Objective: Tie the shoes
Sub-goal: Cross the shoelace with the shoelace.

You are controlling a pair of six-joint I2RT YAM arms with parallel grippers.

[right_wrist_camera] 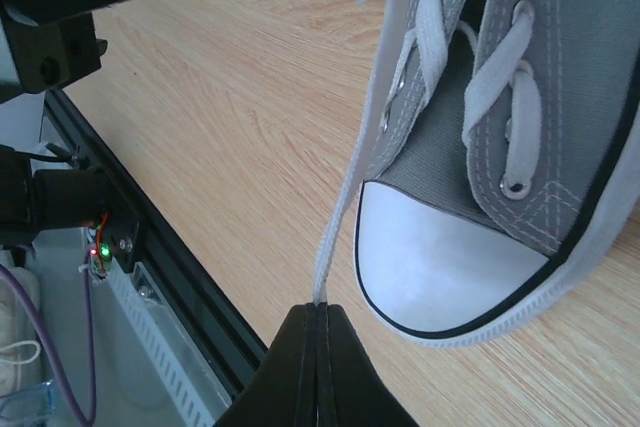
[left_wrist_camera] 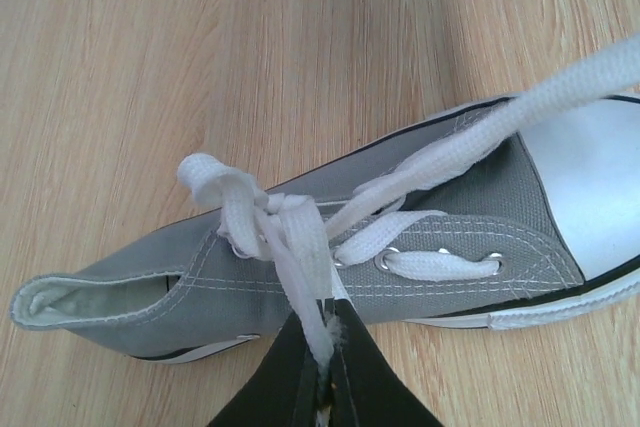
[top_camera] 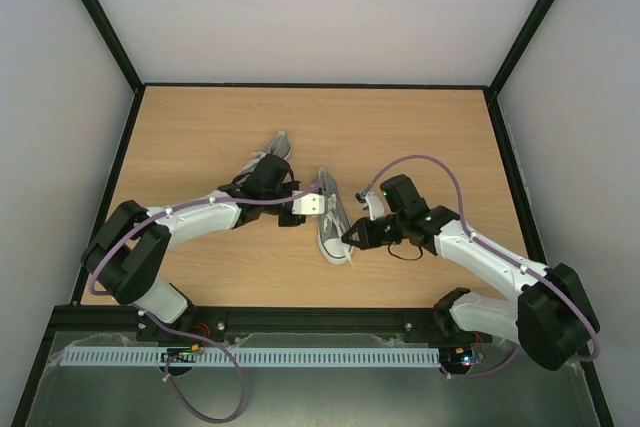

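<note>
While your left gripper [left_wrist_camera: 325,352] is pinched shut on a lace strand [left_wrist_camera: 300,257] beside the ankle opening, your right gripper [right_wrist_camera: 318,315] is clamped on a taut lace end [right_wrist_camera: 345,207] just off the white toe cap [right_wrist_camera: 430,267]; the grey shoe [top_camera: 333,219] lies on the table [top_camera: 200,127] between both arms; its mate [top_camera: 276,145] sits farther back, partly hidden behind the left arm [top_camera: 190,215]; a loose knot [left_wrist_camera: 255,212] shows near the ankle.
</note>
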